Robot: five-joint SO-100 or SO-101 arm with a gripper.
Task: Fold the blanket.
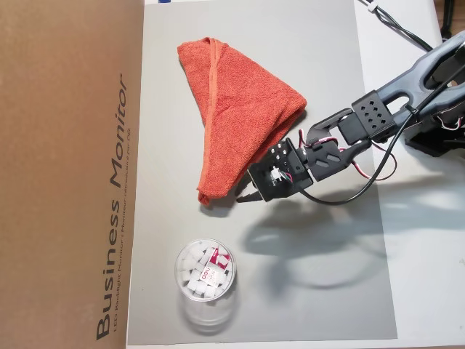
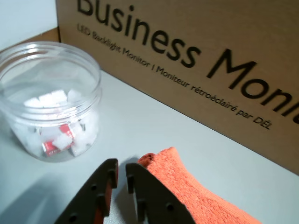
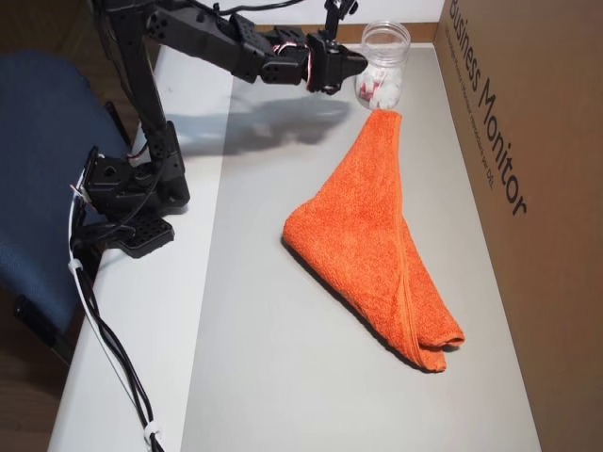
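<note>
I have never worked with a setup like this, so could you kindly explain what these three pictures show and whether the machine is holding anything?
The machine is a small black robot arm on a table, ending in a gripper with two jaws.

Two pictures look down from fixed cameras above, from opposite sides of the table. The third comes from a camera riding on the arm's wrist, so the jaws poke in from the bottom edge.

On the grey mat lies an orange-red blanket, already folded into a rough triangle. Nearby stands a clear plastic jar of small white pieces, and a brown cardboard box printed "Business Monitor" runs along one side.

The jaws are nearly closed beside the blanket's narrow corner, with nothing visible between them, so nothing seems held.
</note>
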